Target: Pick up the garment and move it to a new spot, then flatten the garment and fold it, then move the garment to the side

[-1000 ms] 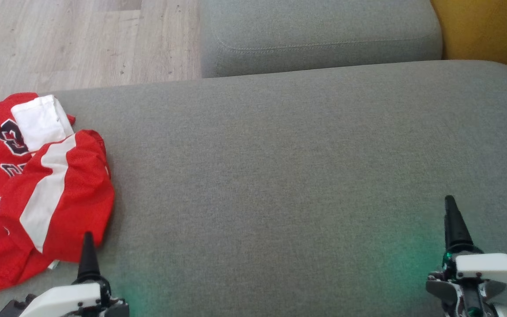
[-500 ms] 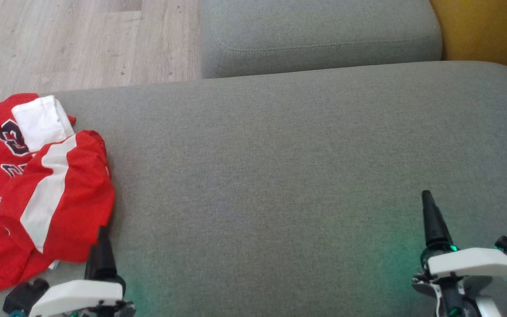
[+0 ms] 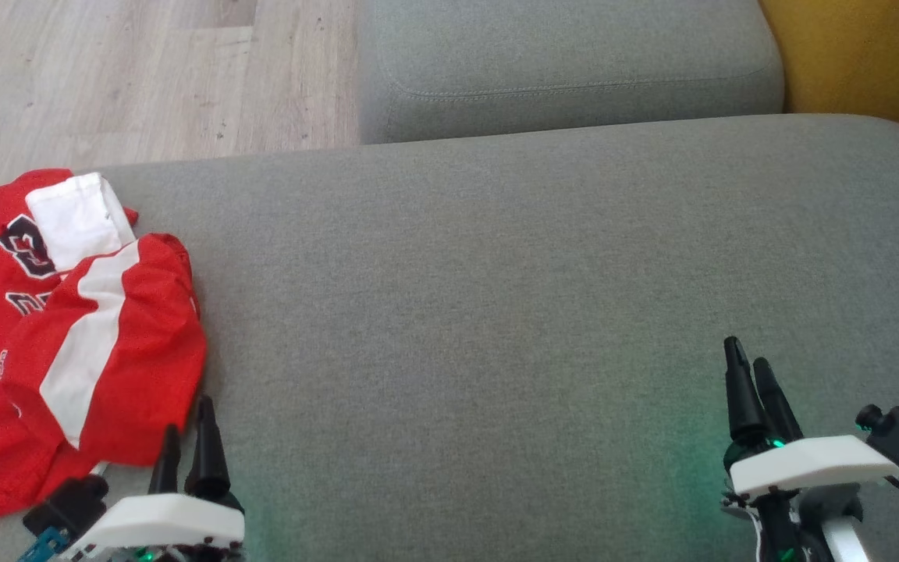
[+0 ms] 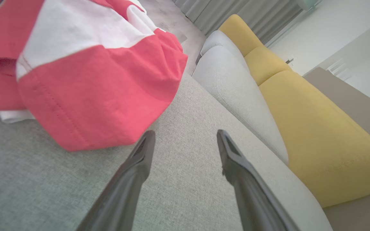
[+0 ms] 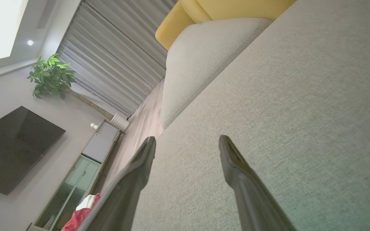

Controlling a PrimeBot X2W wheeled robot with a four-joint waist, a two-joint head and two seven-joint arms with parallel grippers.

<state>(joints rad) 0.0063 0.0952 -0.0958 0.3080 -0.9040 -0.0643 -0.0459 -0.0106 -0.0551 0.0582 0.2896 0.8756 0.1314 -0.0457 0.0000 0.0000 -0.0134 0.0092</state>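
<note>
Grey sofa seat stretches wide before me, with wood floor beyond its far edge. The garment, a red jersey with white panels, lies crumpled at the seat's left end. My left claw hovers just beside its nearest red fold, spread and holding nothing. My right claw is well apart over bare cushion, likewise spread and empty. I judge the pick-up has not yet begun. Next I'd ease the left claw onto that fold and pinch it, taking care not to catch the upholstery underneath.
</note>
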